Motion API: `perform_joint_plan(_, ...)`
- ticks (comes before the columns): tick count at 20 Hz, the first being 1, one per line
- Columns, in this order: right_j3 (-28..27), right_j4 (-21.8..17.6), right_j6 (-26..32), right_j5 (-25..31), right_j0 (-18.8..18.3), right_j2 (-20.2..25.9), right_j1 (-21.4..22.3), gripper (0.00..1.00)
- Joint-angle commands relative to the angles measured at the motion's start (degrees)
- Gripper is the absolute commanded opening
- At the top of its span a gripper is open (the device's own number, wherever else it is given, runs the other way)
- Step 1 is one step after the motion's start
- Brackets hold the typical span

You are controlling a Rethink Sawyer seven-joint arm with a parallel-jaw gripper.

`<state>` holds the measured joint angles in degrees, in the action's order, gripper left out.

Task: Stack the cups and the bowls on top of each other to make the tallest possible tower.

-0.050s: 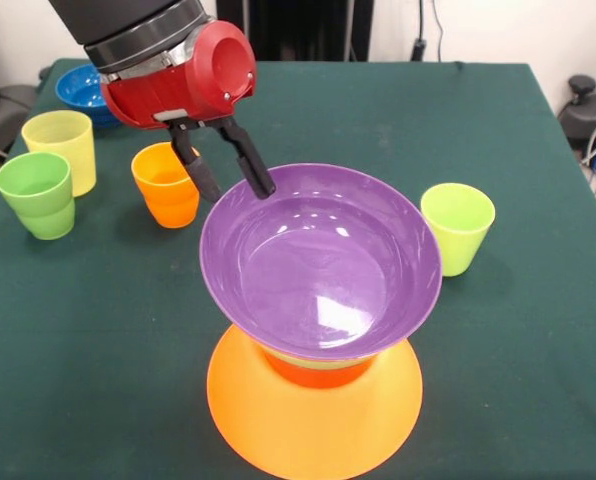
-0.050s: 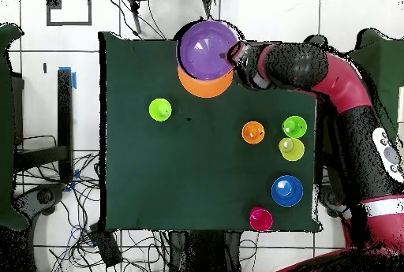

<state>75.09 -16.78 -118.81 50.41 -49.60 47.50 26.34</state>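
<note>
The tower stands near the table's front edge. Its base is the wide orange bowl (image 1: 313,425) (image 2: 203,87), upside down. A small red-orange bowl (image 1: 313,372) sits on it, and the purple bowl (image 1: 323,265) (image 2: 207,46) rests upright on top. My gripper (image 1: 235,188) (image 2: 235,56) is open at the purple bowl's far left rim. One finger (image 1: 261,182) is over the rim and the other is outside it. Loose cups stand around: orange (image 1: 166,185) (image 2: 252,132), green (image 1: 38,195) (image 2: 294,127), pale yellow (image 1: 60,145) (image 2: 291,149), lime green (image 1: 458,228) (image 2: 160,109) and pink (image 2: 261,219).
A blue bowl (image 1: 83,92) (image 2: 286,191) sits upright at the far left corner in the front view, behind the yellow cup. Cables and equipment lie beyond the green tablecloth's edges (image 1: 538,330).
</note>
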Motion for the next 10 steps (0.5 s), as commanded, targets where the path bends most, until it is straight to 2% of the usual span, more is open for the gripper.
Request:
perform_joint_plan(1, 2.3, -3.8, 13.9, -1.0, 0.4, 0.7, -0.8, 1.00)
perform_joint_plan(7, 1.5, -3.1, 13.4, 0.8, 0.7, 0.6, -1.1, 1.00)
perform_joint_plan(10, 1.8, -2.9, 12.9, 1.6, 0.8, 0.4, 0.1, 1.00)
